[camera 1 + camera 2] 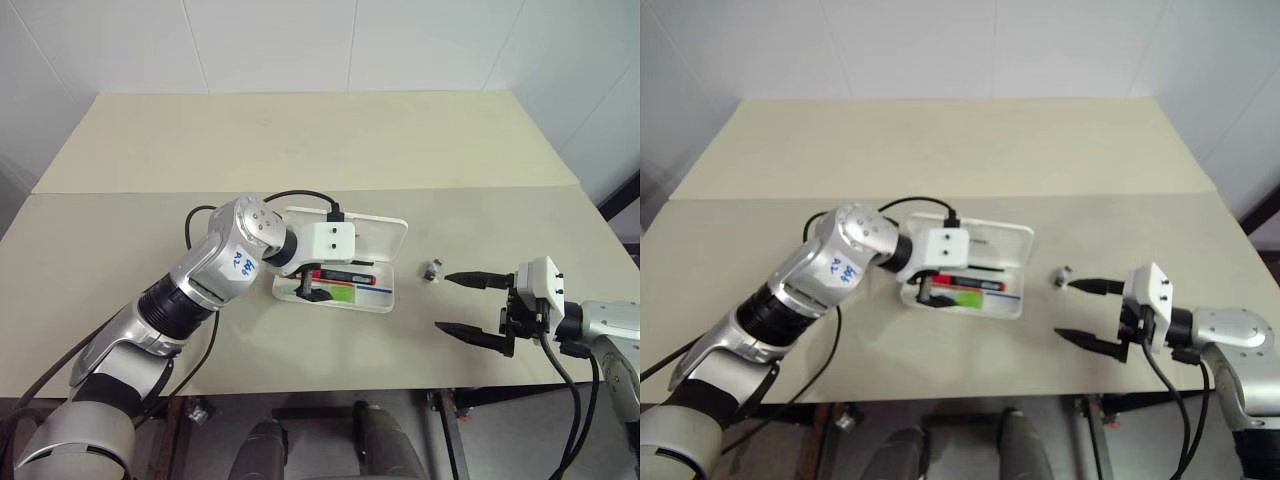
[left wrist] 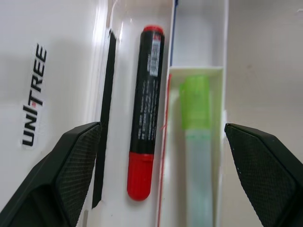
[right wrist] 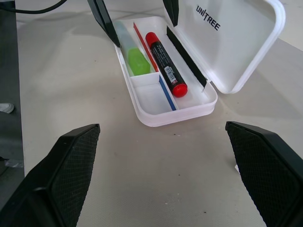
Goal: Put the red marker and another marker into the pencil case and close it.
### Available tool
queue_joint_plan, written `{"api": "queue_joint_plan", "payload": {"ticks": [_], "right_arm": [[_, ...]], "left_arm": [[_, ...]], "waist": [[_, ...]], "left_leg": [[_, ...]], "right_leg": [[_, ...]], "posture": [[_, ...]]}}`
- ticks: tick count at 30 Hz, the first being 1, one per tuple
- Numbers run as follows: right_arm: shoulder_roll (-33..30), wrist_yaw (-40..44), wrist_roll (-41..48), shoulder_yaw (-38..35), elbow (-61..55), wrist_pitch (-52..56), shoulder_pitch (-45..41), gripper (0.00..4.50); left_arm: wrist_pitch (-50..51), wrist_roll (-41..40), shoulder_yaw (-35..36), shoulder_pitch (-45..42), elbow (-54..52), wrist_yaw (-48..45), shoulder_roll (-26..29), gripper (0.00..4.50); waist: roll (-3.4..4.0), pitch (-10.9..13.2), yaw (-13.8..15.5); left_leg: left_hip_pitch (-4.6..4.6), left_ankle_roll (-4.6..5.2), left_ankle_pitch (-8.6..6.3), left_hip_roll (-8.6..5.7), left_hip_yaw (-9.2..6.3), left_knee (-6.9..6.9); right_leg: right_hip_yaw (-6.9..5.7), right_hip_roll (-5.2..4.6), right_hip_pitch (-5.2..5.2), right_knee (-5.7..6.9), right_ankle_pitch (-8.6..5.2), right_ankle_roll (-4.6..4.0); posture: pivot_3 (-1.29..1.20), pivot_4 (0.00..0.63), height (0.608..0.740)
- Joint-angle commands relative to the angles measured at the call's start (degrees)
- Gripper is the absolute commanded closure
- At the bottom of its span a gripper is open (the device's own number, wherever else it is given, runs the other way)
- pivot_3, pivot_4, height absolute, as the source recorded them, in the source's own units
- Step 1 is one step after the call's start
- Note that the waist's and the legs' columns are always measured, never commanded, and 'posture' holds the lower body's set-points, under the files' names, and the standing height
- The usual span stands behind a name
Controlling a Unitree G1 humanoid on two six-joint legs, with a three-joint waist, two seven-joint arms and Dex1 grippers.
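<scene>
The white pencil case (image 1: pixel 386 300) lies open in the middle of the table, its lid (image 1: pixel 378 240) folded back. Inside, the red marker (image 2: pixel 146 113), black with a red end, lies in the compartment nearest the lid. Beside it the other marker (image 2: pixel 196 137), a pale highlighter with a lime-green cap, rests in the outer compartment. My left gripper (image 1: pixel 312 286) hovers open just above the case's left end, holding nothing, with both markers between its fingers (image 2: pixel 71 175) in the left wrist view. My right gripper (image 1: pixel 443 302) stands open to the right of the case, apart from it.
A small grey-white object (image 1: pixel 432 270) lies on the table between the case and my right gripper. The tan table (image 1: pixel 300 140) stretches far behind the case. Its front edge runs just below both arms.
</scene>
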Motion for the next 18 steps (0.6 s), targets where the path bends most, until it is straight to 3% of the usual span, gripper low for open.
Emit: {"api": "queue_joint_plan", "payload": {"ticks": [1, 10, 18], "right_arm": [[-0.82, 0.43, 0.15, -1.05, -0.42, -0.75, -0.87, 0.0], [0.65, -2.37, -3.22, 0.13, 3.22, -2.5, -5.29, 0.0], [3.71, -9.7, -9.68, 2.74, 10.69, -3.77, -10.65, 0.0]], "left_arm": [[0.55, -3.5, 3.8, -0.66, -3.13, -1.2, -0.01, 0.01], [-6.11, -13.04, 12.87, 1.76, -2.08, -4.73, 3.67, 0.01], [-19.62, -23.36, 22.02, 10.13, -0.19, -9.75, 4.5, 0.01]], "waist": [[0.0, 0.0, 0.0], [0.01, 0.0, -0.09], [0.03, 0.0, 0.0]], "left_leg": [[0.01, 0.0, 0.0, 0.0, 0.0, 0.0], [0.06, 0.0, 0.0, 0.04, 0.0, -0.02], [0.04, 0.0, 0.0, 0.0, 0.03, -0.03]], "right_leg": [[0.0, 0.0, 0.0, 0.0, 0.0, 0.0], [-0.01, 0.02, 0.0, 0.03, 0.01, -0.04], [-0.02, -0.05, -0.02, 0.02, 0.02, -0.04]], "posture": [[0.0, 0.15, 0.74], [0.0, 0.15, 0.74], [0.0, 0.15, 0.74]]}}
